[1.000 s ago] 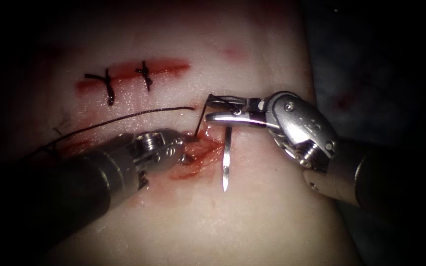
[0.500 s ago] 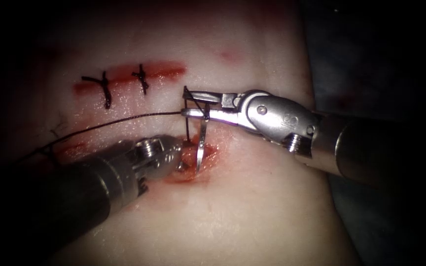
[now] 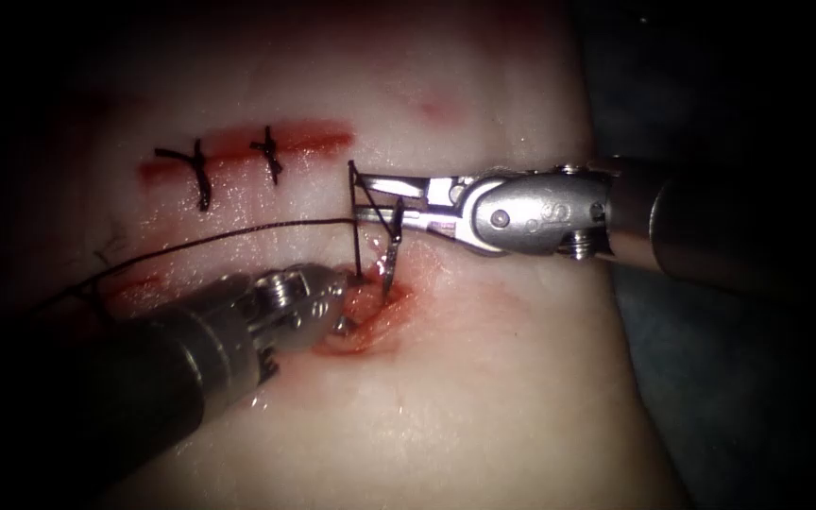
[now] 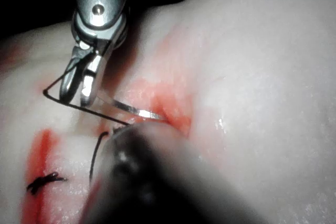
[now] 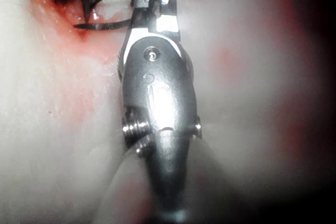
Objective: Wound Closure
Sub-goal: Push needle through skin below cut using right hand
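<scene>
So the needle [image 3: 391,257] is in my right pincer [image 3: 384,200], gripped near its thread end, hanging down with the tip right at the red, open part of the cut [image 3: 370,307]. From the endoscope the point looks like it's touching or just entering the tissue [image 3: 484,397] at the cut's right lip, but I honestly can't tell how deep it sits. In the left wrist view the needle [image 4: 134,109] runs as a thin curved sliver from the right pincer [image 4: 79,85] down to the red patch, and its far end is hidden by my left tool.

The thread [image 3: 238,232] comes off the needle's back end, loops around the right pincer's tip and then trails off as a long dark line toward the tissue's left edge, passing just above my left tool.

My left pincer [image 3: 342,304] is pressed into the left side of the open cut, just beside the needle tip. Can't tell whether it's open or holding anything, the tips are buried in the red wet bit.

Further up toward the far edge of the tissue there's the closed stretch of the cut with two finished stitches [image 3: 202,175], dark knots with red fluid [image 3: 304,137] around them.
</scene>
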